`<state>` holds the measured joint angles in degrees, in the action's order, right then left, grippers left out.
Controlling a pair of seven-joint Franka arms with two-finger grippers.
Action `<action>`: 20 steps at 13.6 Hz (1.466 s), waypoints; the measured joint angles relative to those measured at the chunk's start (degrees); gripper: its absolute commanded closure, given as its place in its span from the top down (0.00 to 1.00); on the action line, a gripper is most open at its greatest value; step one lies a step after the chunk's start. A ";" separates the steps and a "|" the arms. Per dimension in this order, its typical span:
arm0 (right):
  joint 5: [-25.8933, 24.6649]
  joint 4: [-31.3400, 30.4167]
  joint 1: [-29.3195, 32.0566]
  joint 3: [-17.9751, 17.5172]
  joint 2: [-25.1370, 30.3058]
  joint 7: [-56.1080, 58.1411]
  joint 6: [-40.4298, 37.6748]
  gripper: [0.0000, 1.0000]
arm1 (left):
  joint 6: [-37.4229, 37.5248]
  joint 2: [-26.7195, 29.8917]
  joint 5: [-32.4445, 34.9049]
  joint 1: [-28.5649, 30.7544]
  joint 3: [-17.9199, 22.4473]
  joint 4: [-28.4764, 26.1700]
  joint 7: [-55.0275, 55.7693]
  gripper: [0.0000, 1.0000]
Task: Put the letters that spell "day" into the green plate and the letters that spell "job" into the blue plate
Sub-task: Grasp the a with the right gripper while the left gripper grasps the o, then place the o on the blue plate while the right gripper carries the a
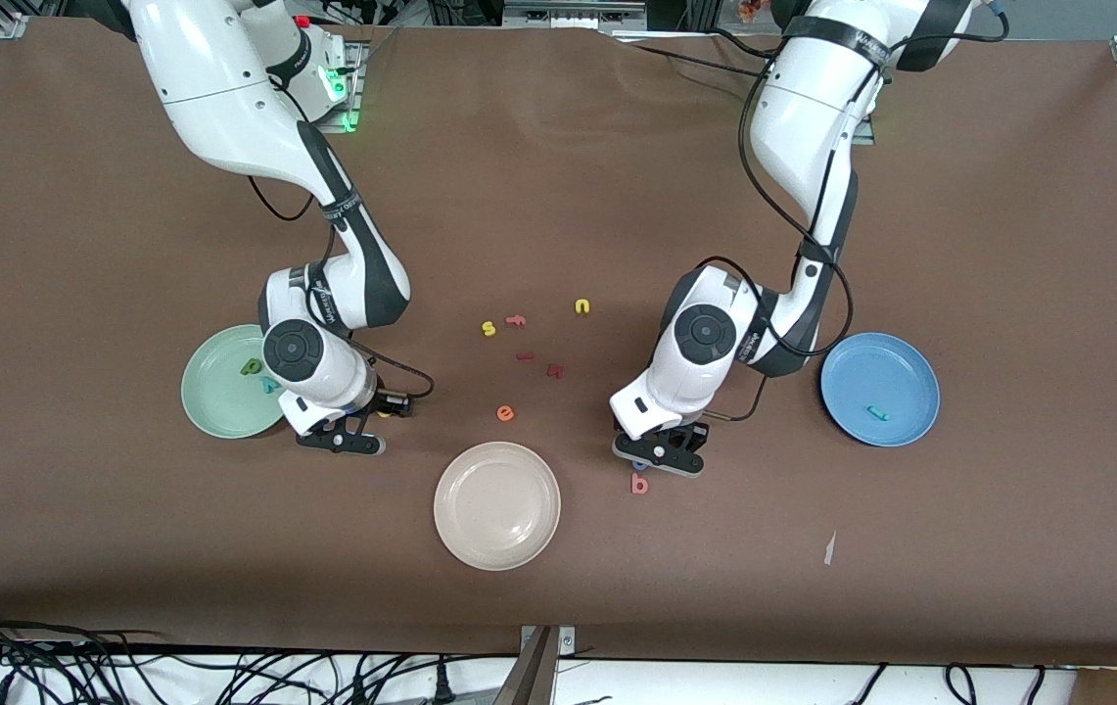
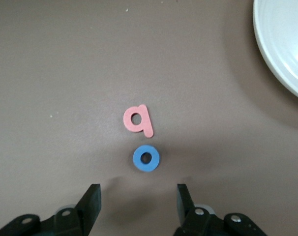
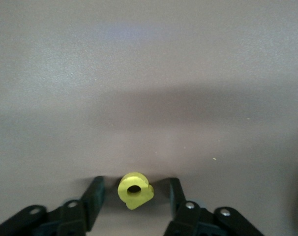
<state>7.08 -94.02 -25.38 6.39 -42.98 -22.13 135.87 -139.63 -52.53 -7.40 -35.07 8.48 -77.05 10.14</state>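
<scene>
Fingers (image 3: 96,196) flanking "a" (image 3: 134,190) (possibly touching), "s" (image 1: 488,329) apart

Both arms reach down from bases, wrists bent low over desk. Left gripper (image 2: 138,199) at 5 o'clock of centre, fingers (image 2: 91,201) apart. Right gripper (image 3: 134,199) at 8 o'clock, fingers (image 3: 95,194) apart.
</scene>
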 measured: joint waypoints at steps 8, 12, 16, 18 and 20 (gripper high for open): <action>2.13 0.17 0.37 0.02 0.13 0.58 -0.10 0.16 | 0.03 -5.51 0.00 -0.51 1.66 7.19 1.83 0.71; 2.16 0.40 0.36 -0.05 0.11 0.73 -0.41 0.12 | 0.05 -6.24 0.00 -1.18 1.68 7.45 3.12 0.68; 2.24 3.93 0.17 -0.12 0.69 1.29 -6.87 0.13 | 0.05 -6.70 0.00 -1.37 1.75 7.67 3.28 0.29; 2.24 4.97 0.28 1.35 2.50 3.81 -12.01 0.13 | 0.05 -6.68 0.00 -1.50 1.75 7.99 3.29 0.15; 2.23 4.91 0.44 3.20 4.52 6.63 -15.95 0.13 | 0.05 -6.69 0.00 -1.49 1.86 8.02 3.29 0.12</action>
<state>9.31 -89.12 -24.94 9.59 -38.46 -15.50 119.92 -139.58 -59.22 -7.40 -36.56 10.34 -69.03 13.43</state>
